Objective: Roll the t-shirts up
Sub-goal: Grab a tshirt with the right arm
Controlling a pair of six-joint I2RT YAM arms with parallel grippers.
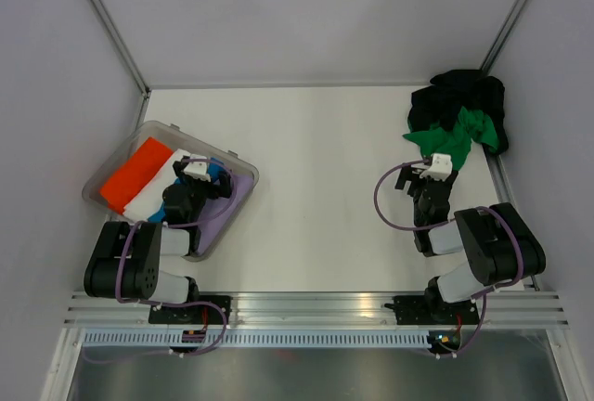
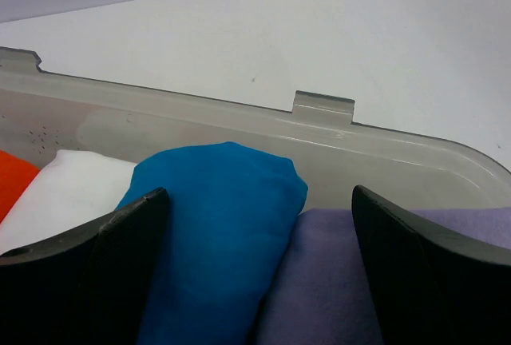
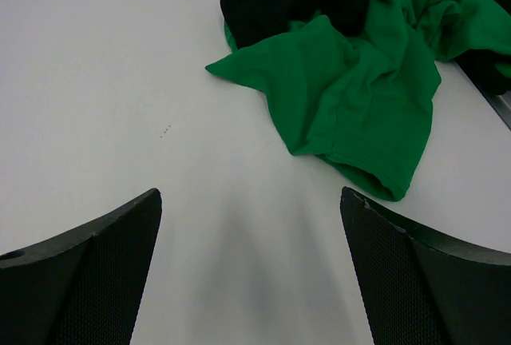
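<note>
Both claws are spread wide and hold nothing. The left claw (image 2: 255, 201) hangs in a clear bin (image 2: 322, 109) over a blue roll (image 2: 215, 217), with a purple roll (image 2: 319, 281) to its right and a white roll (image 2: 72, 193) and an orange roll (image 2: 12, 179) to its left. The right claw (image 3: 251, 201) hovers above the worktop (image 3: 120, 81). Ahead and to its right the green t-shirt (image 3: 351, 97) lies crumpled, touching the black t-shirt (image 3: 279, 1) heaped beyond. Neither is rolled, so both seem left to do.

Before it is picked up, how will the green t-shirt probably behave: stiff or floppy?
Probably floppy: the green t-shirt lies crumpled in soft folds. Lifting it may drag the black t-shirt, since they overlap in one heap. Pushed, it would likely bunch up rather than slide.
</note>
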